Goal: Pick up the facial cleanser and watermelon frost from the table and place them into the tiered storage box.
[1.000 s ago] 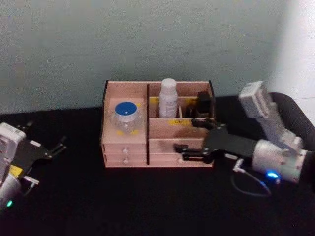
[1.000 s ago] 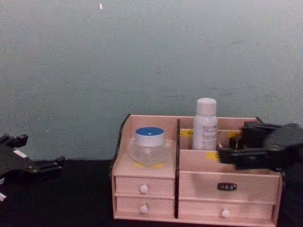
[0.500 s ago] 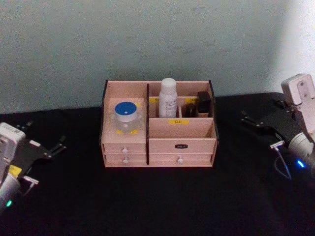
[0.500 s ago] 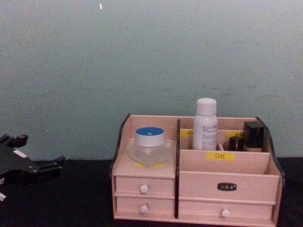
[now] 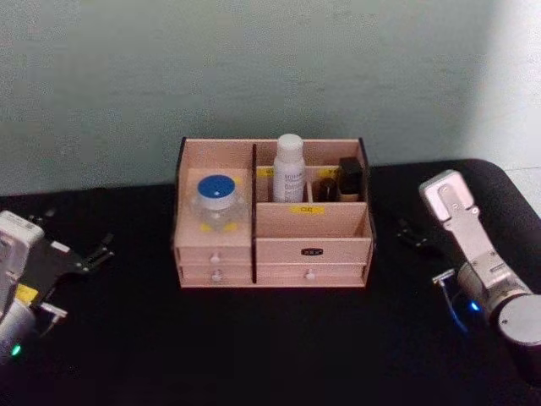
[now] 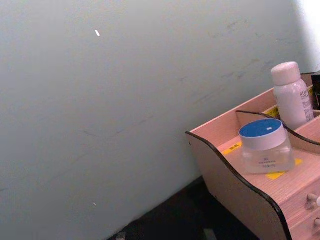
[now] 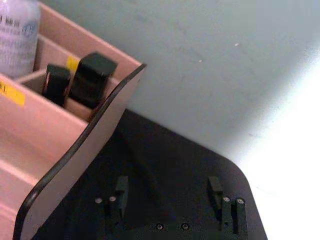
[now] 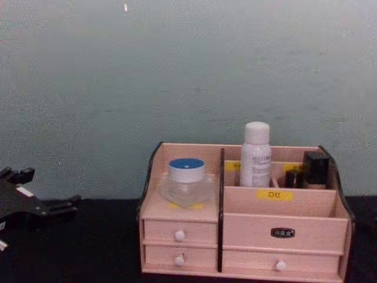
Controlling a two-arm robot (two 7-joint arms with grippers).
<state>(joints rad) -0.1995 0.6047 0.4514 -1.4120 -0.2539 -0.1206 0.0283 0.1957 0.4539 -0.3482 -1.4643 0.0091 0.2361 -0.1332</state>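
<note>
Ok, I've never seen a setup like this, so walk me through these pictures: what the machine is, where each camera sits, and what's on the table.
This is a two-armed robot at a black table. One camera looks down from its head, one looks across from its chest, and one rides on each wrist.

The left gripper rests open at the table's left edge. The right gripper is open and empty at the right of the pale pink wooden tiered storage box.

Nothing is held. The tall white cylindrical facial cleanser bottle stands upright in a rear compartment. The squat clear watermelon frost jar with a blue lid sits on the box's left shelf. Two small dark bottles stand at the rear right.
</note>
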